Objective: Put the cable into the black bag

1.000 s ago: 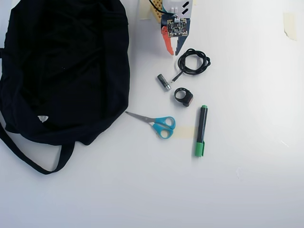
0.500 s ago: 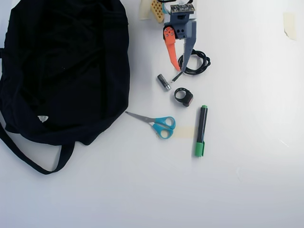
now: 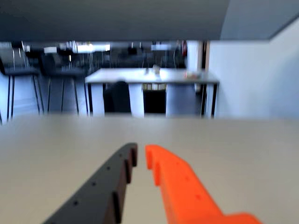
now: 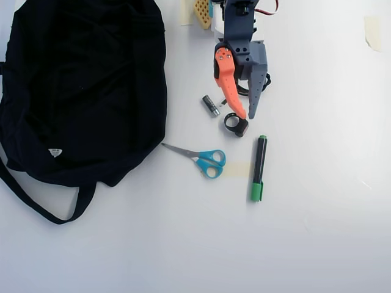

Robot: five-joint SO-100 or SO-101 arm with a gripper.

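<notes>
Black cord shows only in slivers: the cable (image 4: 267, 79) lies on the white table (image 4: 317, 232), mostly hidden beneath the gripper (image 4: 246, 116) in the overhead view, with a curve of its loop peeking out at the right of the grey finger and a short bit of its loose end just left of the orange finger. The fingertips point down the picture and reach beyond the coil, toward the small black ring (image 4: 236, 124), so the cable lies back under the fingers rather than between their tips; a grasp would, I judge, call for drawing back and lowering over the loop. The jaws stand slightly parted and hold nothing; the wrist view shows only bare table between the fingers. The black bag (image 4: 79, 91) lies well apart, far left in the overhead view, wide and slack with its strap trailing.
</notes>
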